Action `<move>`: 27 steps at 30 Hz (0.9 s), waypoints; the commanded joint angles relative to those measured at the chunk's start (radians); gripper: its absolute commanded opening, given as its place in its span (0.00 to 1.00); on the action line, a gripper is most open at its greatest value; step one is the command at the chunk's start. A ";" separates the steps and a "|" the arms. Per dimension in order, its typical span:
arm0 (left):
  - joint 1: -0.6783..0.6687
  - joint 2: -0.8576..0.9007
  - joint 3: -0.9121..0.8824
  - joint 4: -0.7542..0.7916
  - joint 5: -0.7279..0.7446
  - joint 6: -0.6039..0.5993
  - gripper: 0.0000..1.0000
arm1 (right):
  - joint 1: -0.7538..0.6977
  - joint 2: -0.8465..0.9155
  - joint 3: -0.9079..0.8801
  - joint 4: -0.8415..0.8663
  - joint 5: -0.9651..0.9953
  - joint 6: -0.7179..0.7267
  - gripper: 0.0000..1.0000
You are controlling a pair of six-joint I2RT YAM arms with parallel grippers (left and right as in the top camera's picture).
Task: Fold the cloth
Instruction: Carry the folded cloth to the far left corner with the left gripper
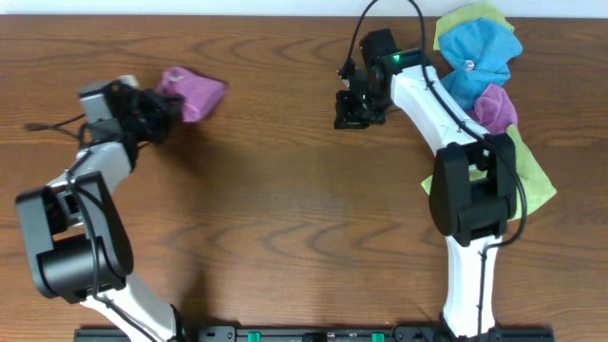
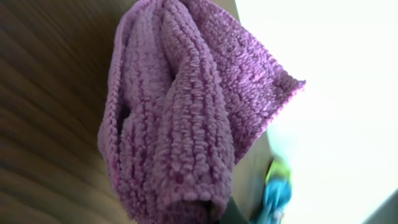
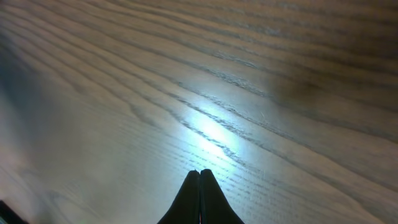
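The vivid purple cloth (image 1: 193, 92) is bunched up at the table's far left. My left gripper (image 1: 166, 103) is shut on it. In the left wrist view the cloth (image 2: 186, 112) fills the frame in thick folds and hides most of the left gripper's jaws (image 2: 211, 214). I see a small white tag on the blue cloth at the back right. My right gripper (image 1: 356, 112) is over the bare wood at the back centre-right, well apart from the cloth. In the right wrist view its fingers (image 3: 199, 172) are pressed together with nothing between them.
A pile of other cloths lies at the back right: a blue cloth (image 1: 480, 52), a lime-green cloth (image 1: 532, 171) and a duller mauve cloth (image 1: 496, 107). The right arm passes beside this pile. The wooden table (image 1: 285, 218) spans the view.
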State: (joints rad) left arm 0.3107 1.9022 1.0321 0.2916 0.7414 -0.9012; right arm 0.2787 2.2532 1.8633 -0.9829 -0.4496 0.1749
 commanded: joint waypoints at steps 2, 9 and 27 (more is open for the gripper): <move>0.058 0.007 0.018 0.069 -0.072 -0.090 0.06 | -0.003 -0.031 0.003 -0.001 -0.011 0.003 0.01; 0.109 0.011 0.101 0.131 -0.115 -0.087 0.06 | -0.003 -0.031 0.003 0.014 -0.011 0.003 0.01; 0.123 0.393 0.548 0.056 -0.045 -0.254 0.06 | -0.003 -0.031 0.003 0.003 -0.011 0.016 0.01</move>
State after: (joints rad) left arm 0.4301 2.2440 1.5585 0.3477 0.6704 -1.0973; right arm 0.2787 2.2436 1.8633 -0.9779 -0.4500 0.1757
